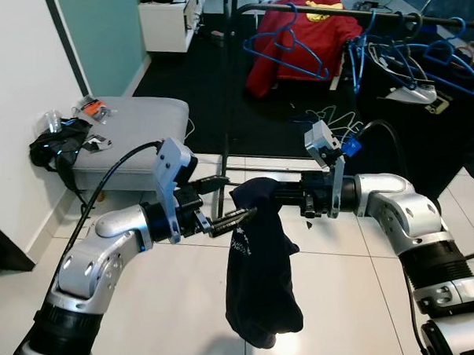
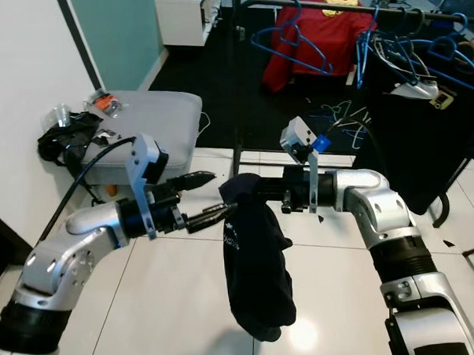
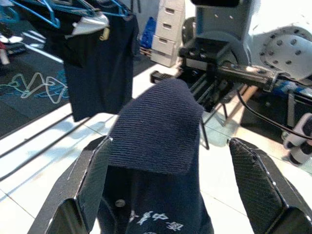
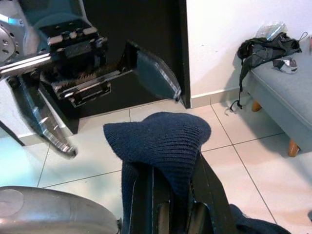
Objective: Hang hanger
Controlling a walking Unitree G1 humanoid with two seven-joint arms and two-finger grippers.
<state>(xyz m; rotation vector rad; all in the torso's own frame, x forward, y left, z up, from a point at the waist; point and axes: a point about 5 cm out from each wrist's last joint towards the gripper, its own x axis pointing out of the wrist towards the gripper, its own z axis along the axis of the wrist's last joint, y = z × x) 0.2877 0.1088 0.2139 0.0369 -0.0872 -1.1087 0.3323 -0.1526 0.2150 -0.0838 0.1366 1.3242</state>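
While draped limp, ribbed navy garment (image 1: pixel 260 263) pinched by right gripper (image 4: pixel 175 209), left gripper (image 3: pixel 170 180) spread wide

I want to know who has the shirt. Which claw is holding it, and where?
The right gripper is shut on the navy shirt, pinching its ribbed collar. The left gripper is open around the collar, not gripping.

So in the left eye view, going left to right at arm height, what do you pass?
Black bag on the grey bench → left pincer → dark shirt → right pincer → silver right forearm.
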